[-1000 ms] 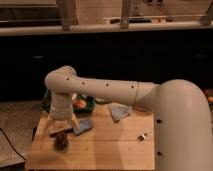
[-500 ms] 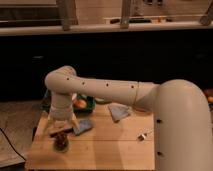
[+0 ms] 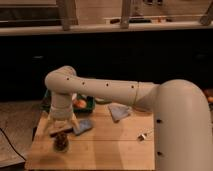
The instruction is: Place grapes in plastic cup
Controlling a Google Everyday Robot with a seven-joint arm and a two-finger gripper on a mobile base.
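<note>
Reaching down over the left end of the wooden table (image 3: 110, 145), the arm (image 3: 105, 90) hangs its gripper (image 3: 61, 131) straight above the cup (image 3: 62, 144), which stands near the table's front left edge. Dark reddish grapes (image 3: 61, 142) show at the cup's mouth, just under the fingertips; they rest inside, not in the grip, and the fingers are spread. Behind the gripper sits a green tray (image 3: 90, 103) with an orange fruit (image 3: 80, 103), and a blue cloth (image 3: 83, 126) lies just beside the wrist; a second cloth (image 3: 119, 111) lies farther right. I judge the bunch light, soft and bumpy, easily bruised, so a gentle pinch across its widest middle suits it. The cup looks thin and light, likely to tip if nudged.
</note>
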